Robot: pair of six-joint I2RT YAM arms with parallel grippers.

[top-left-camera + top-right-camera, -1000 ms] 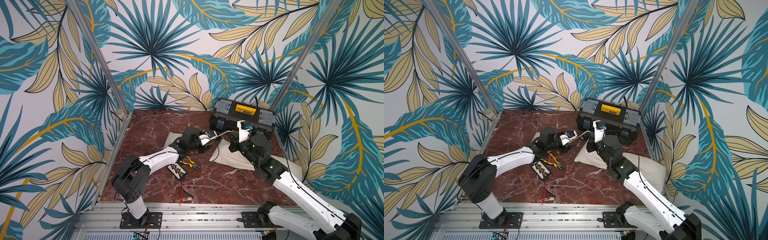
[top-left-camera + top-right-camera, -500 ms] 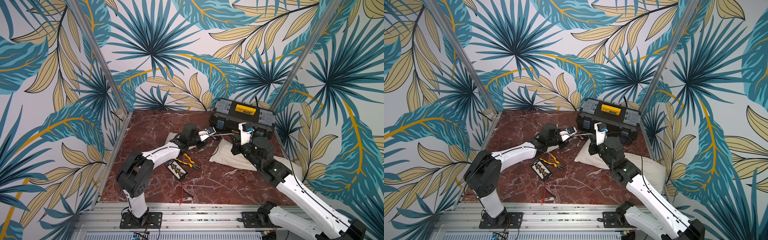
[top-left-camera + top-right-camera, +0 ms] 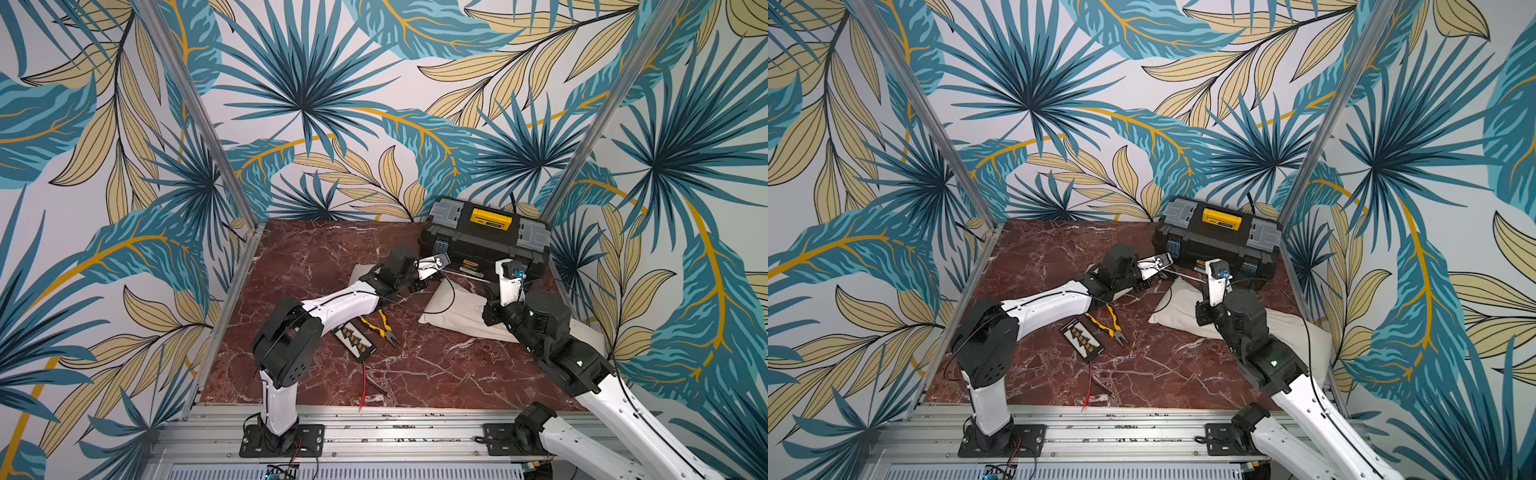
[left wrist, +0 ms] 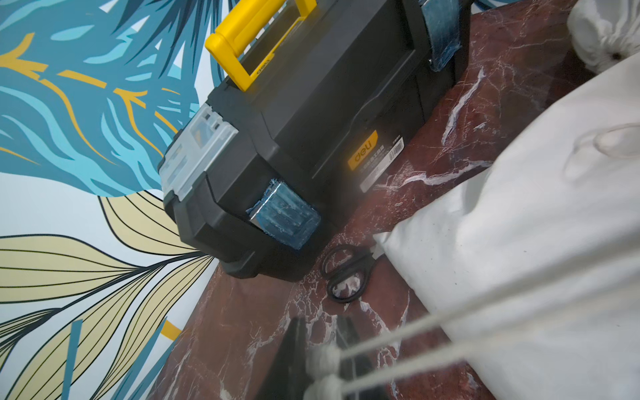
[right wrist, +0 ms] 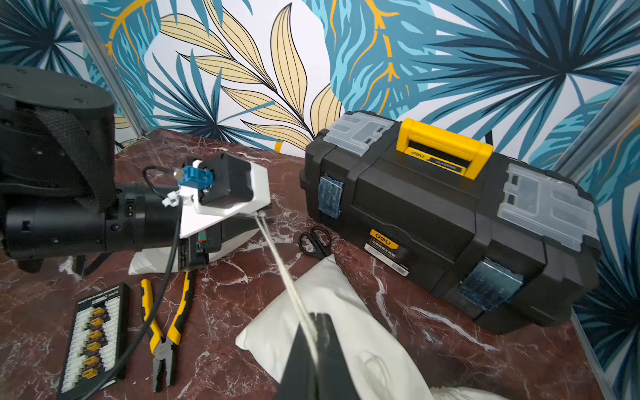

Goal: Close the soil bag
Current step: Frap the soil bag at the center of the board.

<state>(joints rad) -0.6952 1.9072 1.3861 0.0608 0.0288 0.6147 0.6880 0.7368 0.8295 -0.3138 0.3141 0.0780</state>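
Soil bag (image 3: 453, 316) laid flat on the marble table (image 3: 449, 374), its drawstring (image 5: 275, 251) stretched taut between both grippers.

The bag is found right of centre, just in front of the closed black toolbox (image 3: 486, 243), whose contents cannot be seen; what the bag holds is likewise concealed by its white cloth. The knotted cord ends are pinched in the left gripper (image 4: 322, 332), and the same doubled cord is clamped in the right gripper (image 5: 313, 325). The bag's mouth is hidden behind the right arm in both top views. Scissors (image 5: 315, 239) are seen between toolbox and bag, the blades tucked under the bag's corner. A white cloth (image 5: 152, 259) is largely covered by the left arm. Pliers (image 5: 162, 349) and a connector board (image 5: 91, 332) are placed near that arm. Bare marble is left open toward the front rail, while the bag's far end is crowded against the right wall.
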